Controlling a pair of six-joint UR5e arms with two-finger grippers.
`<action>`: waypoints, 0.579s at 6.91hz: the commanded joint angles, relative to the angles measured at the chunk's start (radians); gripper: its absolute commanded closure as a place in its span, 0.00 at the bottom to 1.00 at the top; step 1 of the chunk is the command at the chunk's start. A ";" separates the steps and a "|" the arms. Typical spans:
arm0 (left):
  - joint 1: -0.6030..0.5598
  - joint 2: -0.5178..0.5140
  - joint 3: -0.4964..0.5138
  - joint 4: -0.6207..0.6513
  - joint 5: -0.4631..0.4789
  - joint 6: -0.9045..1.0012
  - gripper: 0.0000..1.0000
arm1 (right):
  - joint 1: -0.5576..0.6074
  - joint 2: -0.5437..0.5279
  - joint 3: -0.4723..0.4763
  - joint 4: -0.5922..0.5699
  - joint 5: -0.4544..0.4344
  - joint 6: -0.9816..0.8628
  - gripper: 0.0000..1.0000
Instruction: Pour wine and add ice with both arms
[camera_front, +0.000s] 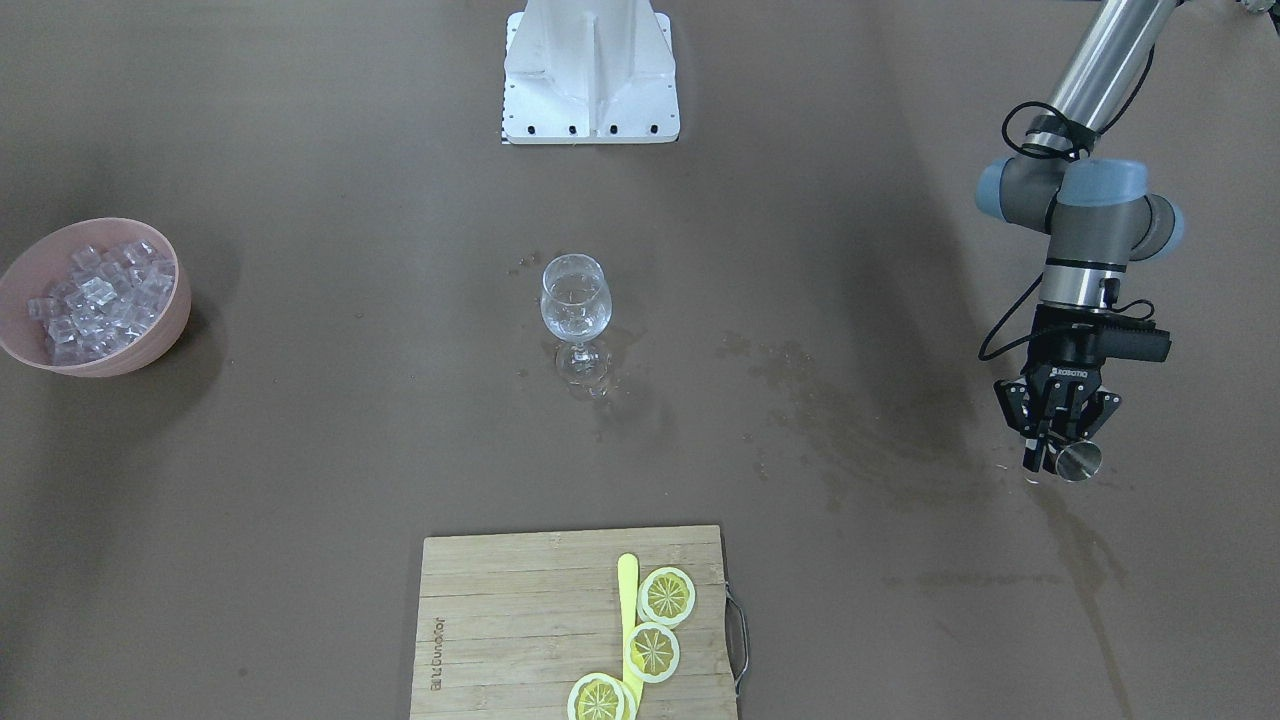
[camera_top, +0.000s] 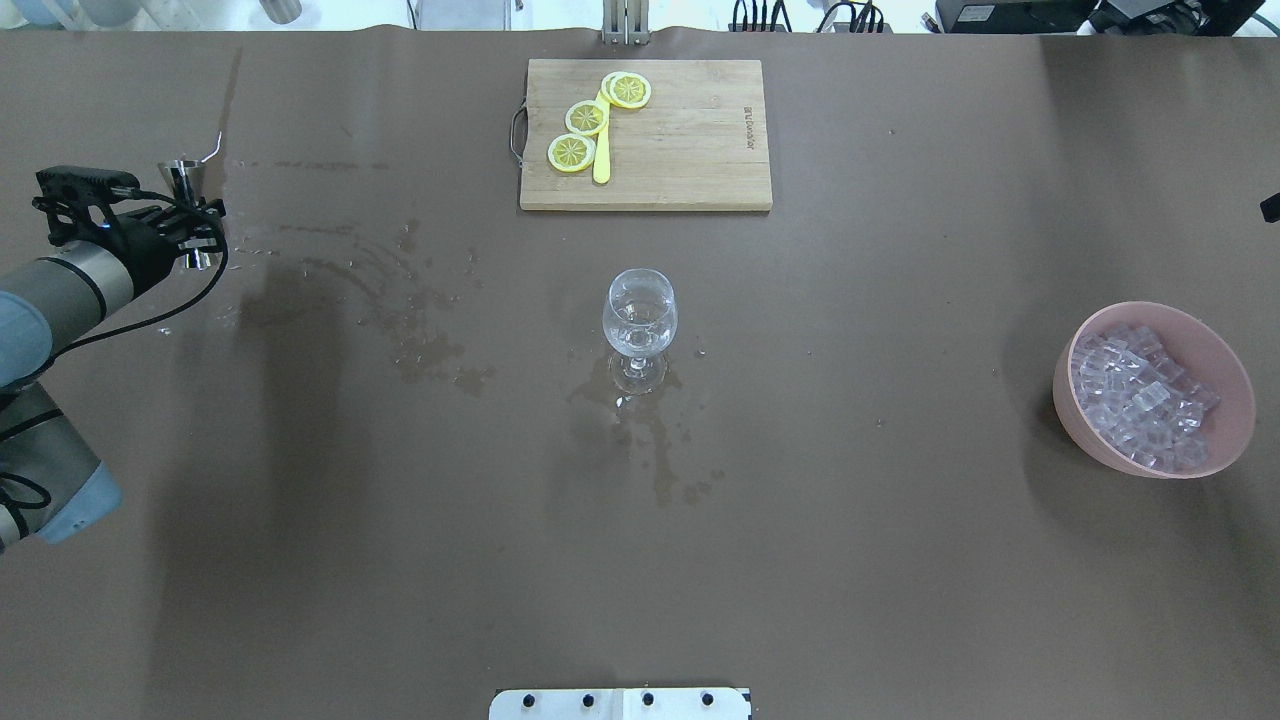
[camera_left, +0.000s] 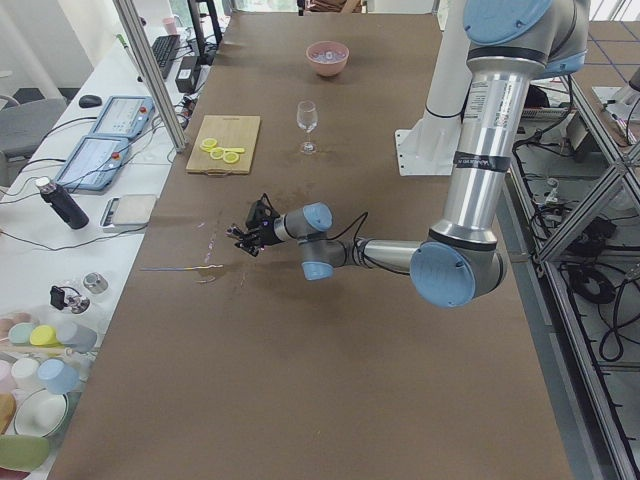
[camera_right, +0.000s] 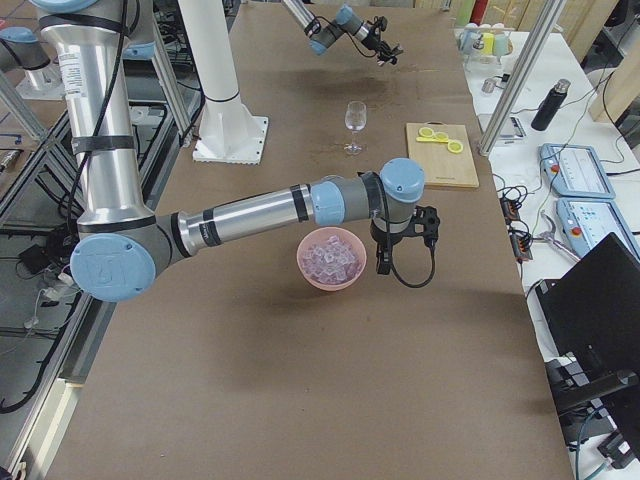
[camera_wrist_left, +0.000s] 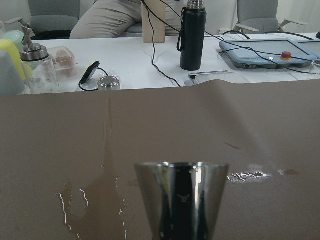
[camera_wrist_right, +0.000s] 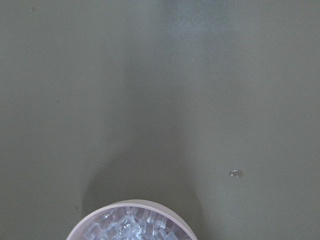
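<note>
At the bench (camera_top: 900, 560) end on the robot's left: left tool (camera_front: 1050, 445), closed on a small steel jigger (camera_front: 1078, 460), held above the surface and well apart from the wine glass (camera_front: 575, 297) at bench centre. Glass: upright, clear liquid in it; no cube discernible inside. Ice (camera_front: 100, 300): heaped in a pink bowl (camera_front: 182, 300) at the opposite end. Right tool (camera_right: 383, 266): just beside that bowl on the operators' side; it is fully open. Step judged: pour done or nearly so, ice not yet begun. Next move, as judged: right tool over the bowl, then down onto one cube; small, slick, clear pieces call for a centred, careful pinch. Hard to make out: whether the jigger holds any liquid; its lower half, cut off in the left wrist view; the right tool, absent from its own wrist view, which shows only the bowl's rim and ice inside it; the liquid level in the glass, lost among reflections. Wet patches (camera_top: 400, 320) mark the bench between jigger and glass.
</note>
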 joint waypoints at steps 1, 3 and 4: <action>0.000 0.000 -0.006 -0.008 -0.025 -0.033 1.00 | 0.000 0.000 -0.002 -0.001 -0.001 0.000 0.00; 0.000 0.005 -0.005 -0.010 -0.026 -0.030 1.00 | -0.002 -0.003 -0.002 -0.001 -0.001 0.000 0.00; 0.000 0.004 -0.005 -0.005 -0.021 -0.026 1.00 | -0.002 -0.003 0.000 -0.001 -0.001 0.000 0.00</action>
